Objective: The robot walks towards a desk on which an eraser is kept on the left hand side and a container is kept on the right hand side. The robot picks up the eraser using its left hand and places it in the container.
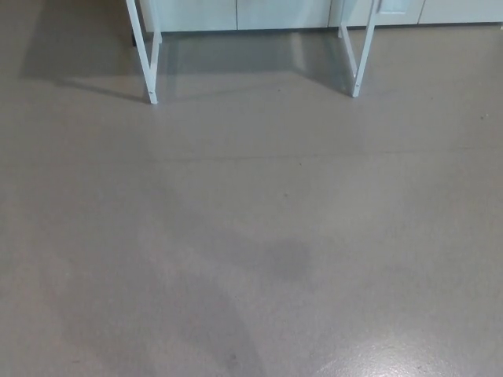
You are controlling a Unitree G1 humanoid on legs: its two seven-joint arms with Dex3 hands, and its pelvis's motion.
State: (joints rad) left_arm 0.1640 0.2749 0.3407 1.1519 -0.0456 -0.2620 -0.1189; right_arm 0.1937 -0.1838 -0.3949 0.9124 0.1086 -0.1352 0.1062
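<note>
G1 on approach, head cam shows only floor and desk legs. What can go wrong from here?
1. The desk top is out of frame, so eraser and container positions are unconfirmed; the walk may end misaligned.
2. Only the two white desk legs, left and right, mark the target; drifting sideways could risk a foot clipping one.
3. The grey floor shows a glossy glare patch at lower right; possibly slick footing.

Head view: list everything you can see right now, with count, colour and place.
Floor: one, grey, fills nearly the whole picture; glare at bottom right.
Desk legs: two white frames, top left and top right; the desktop is out of frame.
Cabinets: pale fronts, count unclear, along the top edge behind the legs.
Eraser, container: not in view.
Robot hands: neither in view.
</note>
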